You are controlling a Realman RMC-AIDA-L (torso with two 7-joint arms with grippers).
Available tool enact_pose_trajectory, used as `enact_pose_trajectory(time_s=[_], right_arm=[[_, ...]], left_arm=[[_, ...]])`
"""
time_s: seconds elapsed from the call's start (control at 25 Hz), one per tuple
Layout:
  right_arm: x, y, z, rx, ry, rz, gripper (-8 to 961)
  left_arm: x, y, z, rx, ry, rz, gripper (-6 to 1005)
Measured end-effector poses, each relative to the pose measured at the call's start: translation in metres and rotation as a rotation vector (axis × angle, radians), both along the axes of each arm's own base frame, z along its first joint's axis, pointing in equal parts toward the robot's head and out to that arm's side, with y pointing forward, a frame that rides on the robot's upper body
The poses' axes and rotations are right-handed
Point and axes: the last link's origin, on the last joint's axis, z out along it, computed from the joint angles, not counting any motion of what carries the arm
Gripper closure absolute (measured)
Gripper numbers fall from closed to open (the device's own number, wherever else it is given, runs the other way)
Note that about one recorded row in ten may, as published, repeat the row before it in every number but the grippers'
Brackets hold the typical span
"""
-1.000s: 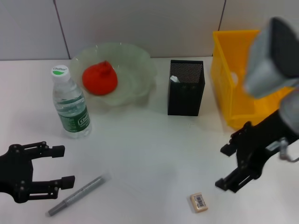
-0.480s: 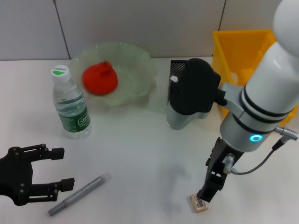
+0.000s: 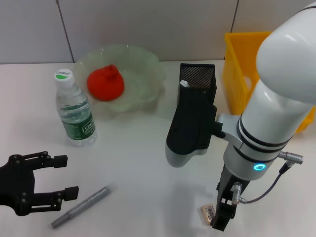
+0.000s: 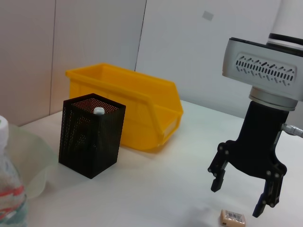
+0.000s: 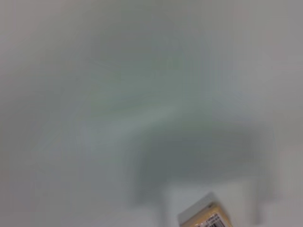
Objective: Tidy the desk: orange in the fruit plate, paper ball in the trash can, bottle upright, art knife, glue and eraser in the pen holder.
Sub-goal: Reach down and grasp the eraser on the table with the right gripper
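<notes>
Right end effector (image 4: 240, 191) (fingers spread) hovers over the small blocky eraser (image 3: 208, 213).

The orange (image 3: 105, 82) is red-orange in a pale green glass fruit plate (image 3: 144, 59). The pen holder (image 3: 198, 81) is black mesh, the bin (image 3: 236, 74) yellow. The eraser (image 4: 232, 218) is tan with a barcode label.

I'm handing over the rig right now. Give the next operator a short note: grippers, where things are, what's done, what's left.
Right gripper: open, hanging just above the eraser, not touching it.
Left gripper: open, idle at the table's near left, beside the art knife.
Done: orange in the fruit plate; bottle upright; a white-capped item, probably the glue, stands in the pen holder.
Left: eraser and art knife into the pen holder.
Paper ball not visible; the yellow bin may hold it.
</notes>
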Motion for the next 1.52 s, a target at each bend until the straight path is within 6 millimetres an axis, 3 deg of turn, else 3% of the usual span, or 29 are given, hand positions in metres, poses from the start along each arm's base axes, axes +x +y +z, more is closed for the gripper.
enact_pose_trajectory(time_s=[0.88,1.48,1.52], right_arm=[[0.008,-0.006,-0.022,-0.029,0.006,0.049,205],[0.008,-0.006,-0.022,-0.030,0.005,0.051,232],[0.008,-0.006,-0.022,-0.030,0.005,0.051,272]], left_arm=[[-0.003,-0.001,-0.003,0.003,-0.011,0.009,188],[-0.004,0.000,-0.001,0.014,-0.011,0.015,188],[-0.004,0.000,-0.001,0.015,-0.011,0.015,188]])
